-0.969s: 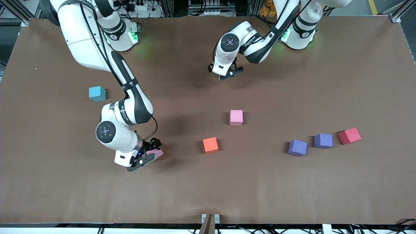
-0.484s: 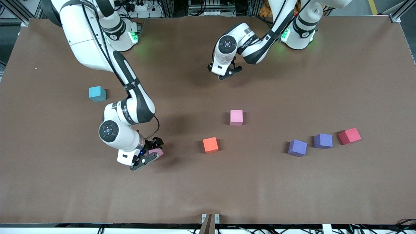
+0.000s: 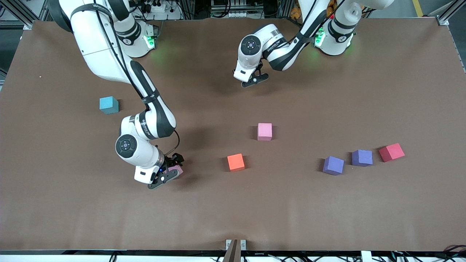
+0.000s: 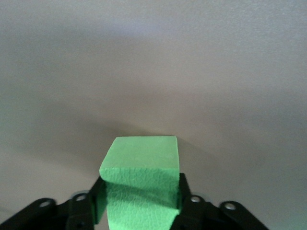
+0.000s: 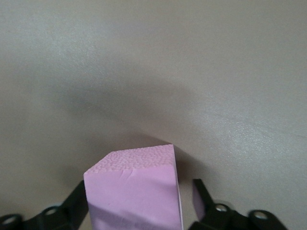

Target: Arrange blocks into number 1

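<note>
Grippers both sit low at a cube, which reads as the pick-up step of building the number 1. Left gripper [image 3: 255, 78] is down near its own base end of the table, fingers [image 4: 184, 194] closing on both sides of a green cube [image 4: 141, 175], so it does not have hold of it yet (cube hidden under the hand in the front view). The squeeze from two flat sides looks meant to keep the soft foam square for a lift.

Right gripper [image 3: 168, 172] is low over the table with a pink cube [image 5: 134, 189] between its fingers [image 5: 200, 201]; one finger touches a side, the other shows a thin gap, so the jaws look partly open around it, grip not yet sure. Straddling it this way lines the pads up with opposite faces.

Other cubes lie loose and well apart from both sets of fingers: second pink cube [image 3: 264, 131] mid-table, light blue cube [image 3: 109, 105] toward the right arm's end, two purple cubes [image 3: 333, 165] [image 3: 362, 158] toward the left arm's end. Orange cube [image 3: 235, 162] and red cube [image 3: 391, 152] are not needed.

Cubes look alike: small, matte, pebbled foam, sharp edges, likely light and a bit squashy
</note>
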`<state>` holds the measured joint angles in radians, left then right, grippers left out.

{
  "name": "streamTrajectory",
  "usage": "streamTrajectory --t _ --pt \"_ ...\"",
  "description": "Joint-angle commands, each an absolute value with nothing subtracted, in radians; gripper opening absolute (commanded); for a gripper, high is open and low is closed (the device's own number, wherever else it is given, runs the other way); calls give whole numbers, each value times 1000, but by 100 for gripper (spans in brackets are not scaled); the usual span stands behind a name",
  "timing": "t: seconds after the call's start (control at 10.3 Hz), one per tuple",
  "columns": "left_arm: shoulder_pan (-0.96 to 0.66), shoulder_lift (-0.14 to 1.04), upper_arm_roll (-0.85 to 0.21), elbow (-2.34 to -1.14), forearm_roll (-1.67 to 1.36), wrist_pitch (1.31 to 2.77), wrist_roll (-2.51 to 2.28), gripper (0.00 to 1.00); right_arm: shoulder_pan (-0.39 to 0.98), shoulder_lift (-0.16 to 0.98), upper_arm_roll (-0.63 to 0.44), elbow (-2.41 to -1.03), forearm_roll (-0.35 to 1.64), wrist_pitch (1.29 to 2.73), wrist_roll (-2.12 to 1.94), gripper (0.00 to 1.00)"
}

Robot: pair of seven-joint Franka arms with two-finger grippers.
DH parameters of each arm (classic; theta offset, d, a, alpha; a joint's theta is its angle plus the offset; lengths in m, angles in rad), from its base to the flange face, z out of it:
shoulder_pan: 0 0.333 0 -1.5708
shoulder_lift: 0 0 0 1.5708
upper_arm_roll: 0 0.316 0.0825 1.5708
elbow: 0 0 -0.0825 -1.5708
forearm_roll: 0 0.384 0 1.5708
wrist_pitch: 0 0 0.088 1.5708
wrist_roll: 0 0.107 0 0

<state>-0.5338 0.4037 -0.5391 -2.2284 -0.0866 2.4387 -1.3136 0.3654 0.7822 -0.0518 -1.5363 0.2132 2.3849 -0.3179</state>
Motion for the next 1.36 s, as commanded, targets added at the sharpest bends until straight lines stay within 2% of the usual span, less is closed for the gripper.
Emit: streamTrajectory --t 0.0,0.1,0.39,0.68,1.07,1.26 --pt "-549 411 -540 -2223 -14 2474 -1313 0 370 782 -64 -1537 229 2391 -334 61" --pt "-557 417 -540 -2214 -3 2480 -1313 0 371 781 -75 -1534 230 2391 -328 57" --pt "-592 433 -540 -2186 44 2493 -1313 0 373 770 -77 -1532 236 2387 -296 54" --pt "-627 448 -538 -2178 46 2517 -1312 0 387 729 -78 -1535 226 2353 -157 55" --pt "-638 466 -532 -2178 222 2525 -1307 0 388 612 -91 -1528 79 2115 23 55" --pt "-640 477 -531 -2169 238 2526 -1308 0 390 559 -91 -1542 87 2045 110 55"
